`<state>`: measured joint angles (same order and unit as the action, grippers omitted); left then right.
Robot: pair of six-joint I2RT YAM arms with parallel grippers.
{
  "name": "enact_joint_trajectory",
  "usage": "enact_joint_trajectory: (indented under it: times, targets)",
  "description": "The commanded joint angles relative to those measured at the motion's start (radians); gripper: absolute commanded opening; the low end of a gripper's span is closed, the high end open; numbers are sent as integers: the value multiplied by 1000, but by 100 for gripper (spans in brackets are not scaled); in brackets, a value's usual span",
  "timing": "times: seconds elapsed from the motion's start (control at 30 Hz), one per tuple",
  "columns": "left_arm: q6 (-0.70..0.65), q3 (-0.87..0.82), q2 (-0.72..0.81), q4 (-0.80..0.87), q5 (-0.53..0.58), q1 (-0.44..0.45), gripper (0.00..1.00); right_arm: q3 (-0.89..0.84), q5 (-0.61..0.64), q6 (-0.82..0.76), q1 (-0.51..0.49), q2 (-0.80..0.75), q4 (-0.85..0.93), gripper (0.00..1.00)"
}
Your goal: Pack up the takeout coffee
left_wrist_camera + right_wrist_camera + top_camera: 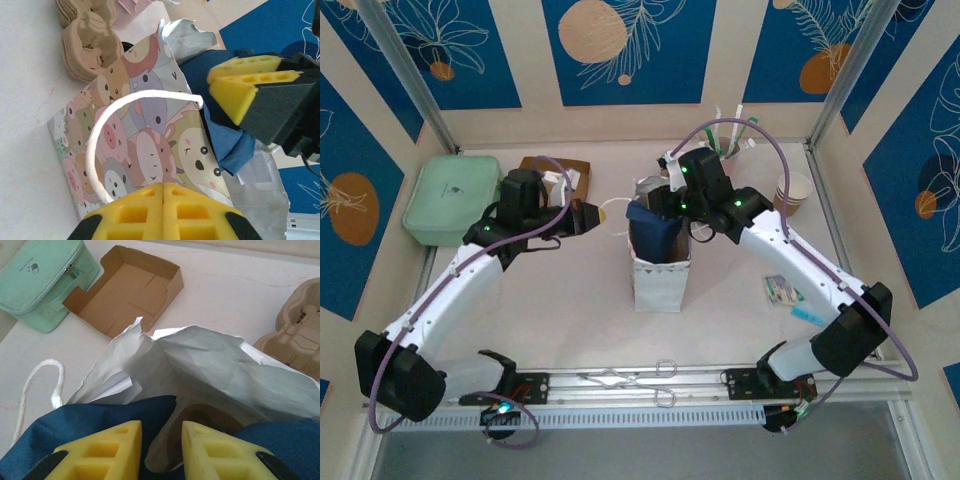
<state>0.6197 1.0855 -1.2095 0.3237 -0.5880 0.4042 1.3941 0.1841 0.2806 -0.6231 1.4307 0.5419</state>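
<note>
On the top cam, the bag [660,280] stands mid-table with a blue cloth [648,232] draped over its mouth. The right gripper [672,215] is at the mouth from the far side. The left gripper [592,216] sits just left of the bag, by the rope handle [615,213]. A lidless cup [793,192] stands well off to the right; it has no black lid, so I don't count it as the coffee.

Left wrist: the left gripper [163,192] has its pads pressed flat together, nothing visible between them. The handle [95,145] loops just beside it, against the printed bag [150,145] face. The right gripper [235,80] hovers at the cloth [225,135], fingers close, a thin slit between. The carrier [92,42] lies beyond the bag.

Right wrist: the right gripper [161,440] shows a narrow gap, with cloth [90,420] under both fingers. I can't tell whether it pinches the cloth or grips nothing. Down in the bag [200,355], through the gap, there's a brown curve [205,415]. It may be the coffee already inside, but no lid shows, so I can't confirm. The carrier [295,335] sits near the bag's right side.

I read the step as working at the mouth to settle the load. To do it well, I'd have the left steady the bag so it can't tip. I'd move the right slowly and vertically, and not drag cloth across whatever stands below. The crumpled rim may fold inward. A snagged cloth could topple a cup.
</note>
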Motion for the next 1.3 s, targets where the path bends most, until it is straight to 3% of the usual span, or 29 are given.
enact_joint_trajectory:
  times: [0.0,0.5,0.8,0.97,1.27]
  targets:
    - [-8,-6,19,5,11,2,7,32,-26,3,3,27,3,28]
    - [-12,45,39,19,4,2,11,294,55,-60,-46,3,142,31]
    - [-30,51,43,42,25,1,13,319,116,21,-129,-51,385,49]
    - [-31,41,35,32,23,1,14,243,45,82,-115,-44,382,52]
    - [-27,15,61,33,30,1,14,165,-100,171,17,49,317,51]
